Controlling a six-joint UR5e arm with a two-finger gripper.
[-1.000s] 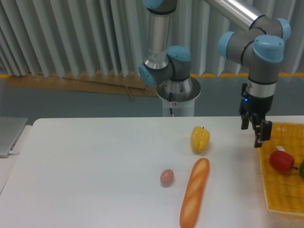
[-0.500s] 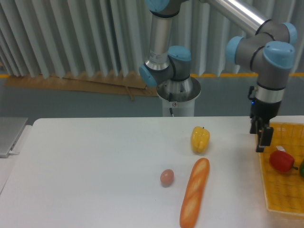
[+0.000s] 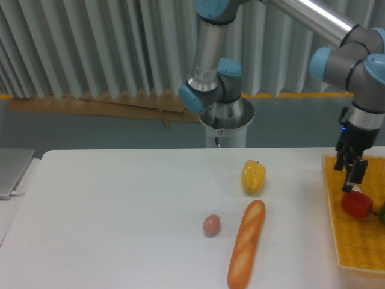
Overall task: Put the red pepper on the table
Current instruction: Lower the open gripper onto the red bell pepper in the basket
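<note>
The red pepper lies in the yellow woven basket tray at the right edge of the white table. My gripper hangs directly above the pepper, pointing down, its fingertips just over the pepper's top. The fingers stand a little apart and hold nothing. The pepper's stem is not clear behind the fingertips.
A yellow pepper stands mid-table, with a baguette lying in front of it and a small pinkish egg to the left. A green item shows at the basket's right edge. The robot base stands behind the table.
The gripper has moved right, from the table beside the basket's left rim to a spot over the basket above the red pepper. Nothing on the table has shifted.
</note>
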